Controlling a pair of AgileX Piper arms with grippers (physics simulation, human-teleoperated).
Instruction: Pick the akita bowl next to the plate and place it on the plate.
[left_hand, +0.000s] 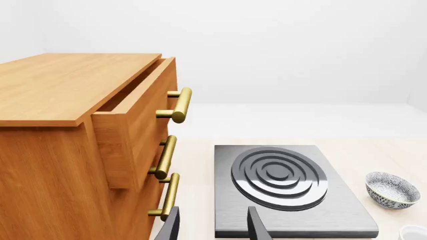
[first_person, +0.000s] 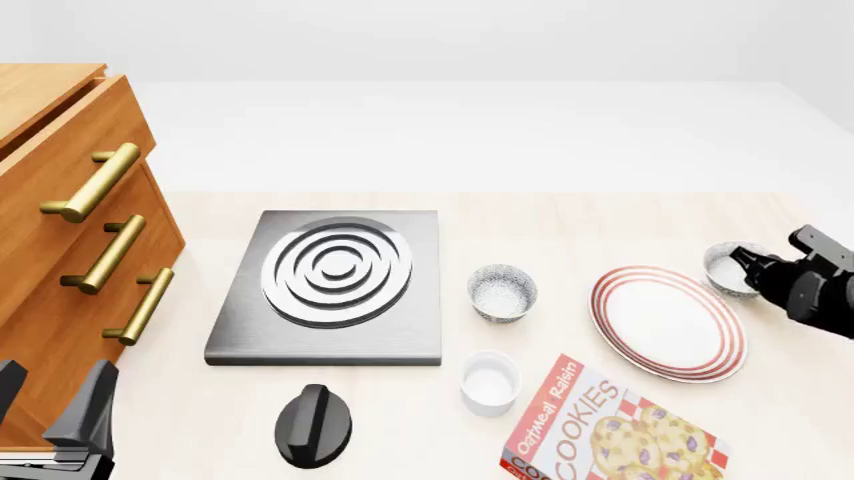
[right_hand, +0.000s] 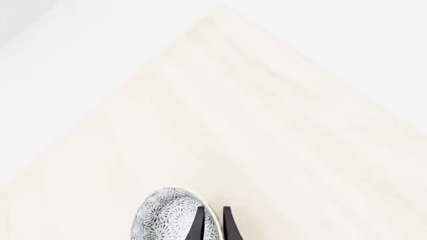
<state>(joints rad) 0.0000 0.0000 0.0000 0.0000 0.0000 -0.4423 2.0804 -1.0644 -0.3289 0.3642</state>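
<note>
A wooden drawer cabinet (first_person: 60, 230) is seen at the table's left, then the plate (first_person: 667, 322) at the right. The akita bowl (first_person: 729, 268) is set just beside the plate's far right edge, its rim apparently pinched by the right gripper (right_hand: 212, 224). The left gripper (left_hand: 212, 227) is held spread, empty.

A matt pale wood table (first_person: 601, 225) was seen; beside the brushed-metal stove plate (first_person: 254, 325), a wooden cabinet (first_person: 40, 260) bore glossy brass handles (first_person: 94, 183).

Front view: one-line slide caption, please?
Right gripper at the akita bowl beside the plate; left gripper idle near the drawers.
</note>
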